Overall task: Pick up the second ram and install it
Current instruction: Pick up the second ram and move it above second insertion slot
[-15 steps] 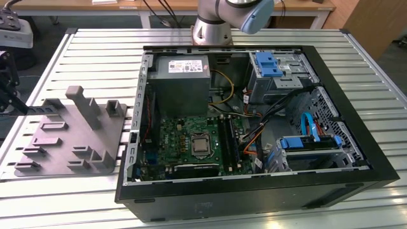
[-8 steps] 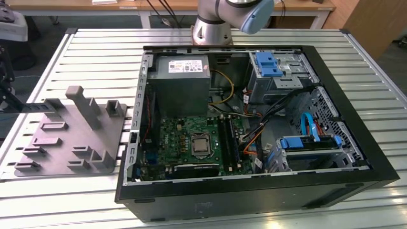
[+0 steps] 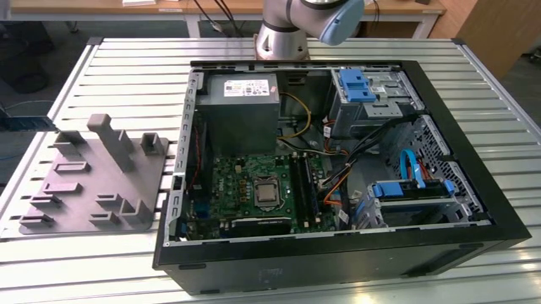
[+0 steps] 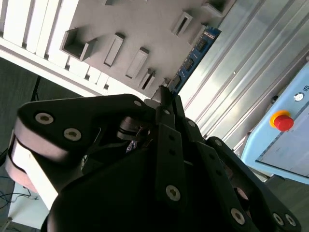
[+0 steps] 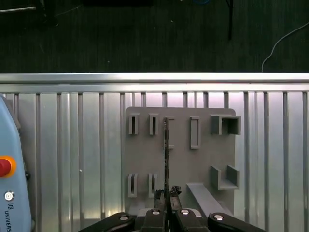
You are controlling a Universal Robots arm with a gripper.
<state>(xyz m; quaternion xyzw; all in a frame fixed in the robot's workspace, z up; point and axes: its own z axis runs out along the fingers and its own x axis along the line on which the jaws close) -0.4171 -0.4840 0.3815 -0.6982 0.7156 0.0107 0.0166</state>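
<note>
Open computer case point(image 3: 338, 266) takes up the centre and the exterior view's right, standing on the slatted table point(image 3: 127, 69). The grey tray point(image 3: 76, 190) lies at the exterior view's left.

In the first wrist view the gripper point(image 5: 167, 194) is closed on one end of the second ram point(image 5: 167, 150), which is carried above the tray.

The stick's long axis runs straight out from the fingertips, and the board appears edge-on here.

Judged light, stiff, thin and fragile. Best pinched on its flat faces near an end, sparing the contact edge.
</note>
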